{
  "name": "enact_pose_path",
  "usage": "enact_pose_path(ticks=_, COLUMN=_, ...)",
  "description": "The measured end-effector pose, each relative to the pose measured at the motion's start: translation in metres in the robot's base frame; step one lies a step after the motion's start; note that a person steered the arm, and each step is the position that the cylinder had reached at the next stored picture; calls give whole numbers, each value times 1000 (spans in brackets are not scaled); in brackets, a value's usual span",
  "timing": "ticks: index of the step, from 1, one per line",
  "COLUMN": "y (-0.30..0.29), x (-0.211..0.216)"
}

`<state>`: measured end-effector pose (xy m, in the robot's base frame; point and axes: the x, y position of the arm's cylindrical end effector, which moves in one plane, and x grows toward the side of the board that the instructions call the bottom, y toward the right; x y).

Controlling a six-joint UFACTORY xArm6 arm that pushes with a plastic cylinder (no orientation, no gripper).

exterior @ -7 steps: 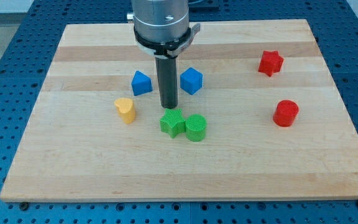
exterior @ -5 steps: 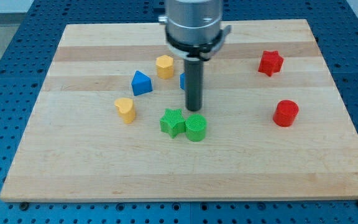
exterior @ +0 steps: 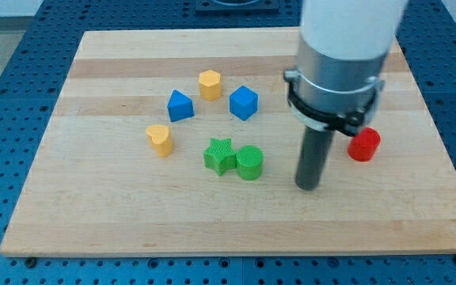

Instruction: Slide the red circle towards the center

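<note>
A: Where does my tip (exterior: pixel 308 187) stand?
B: Lower right of centre, touching no block; a plain rod, nothing gripped.
A: And the red circle (exterior: pixel 364 144)?
B: Right of frame, up-right of the tip, near but apart.

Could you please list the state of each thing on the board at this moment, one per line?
my tip: down on the board, to the view's left of and below the red circle, apart from it.
red circle: upright, untouched, near the view's right edge.
green circle: upright, touching the green star.
green star: flat, against the green circle.
blue cube: standing alone.
blue block: standing alone.
yellow hexagon: standing alone.
yellow heart: standing alone.
board: flat.
</note>
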<state>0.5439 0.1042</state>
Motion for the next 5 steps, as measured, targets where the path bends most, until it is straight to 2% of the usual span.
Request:
enact_pose_path(ticks=1, y=39, x=19)
enact_pose_path(ticks=3, y=106, x=21)
enact_pose_path(ticks=4, y=107, x=-11)
enact_pose_path(ticks=5, y=106, x=-25)
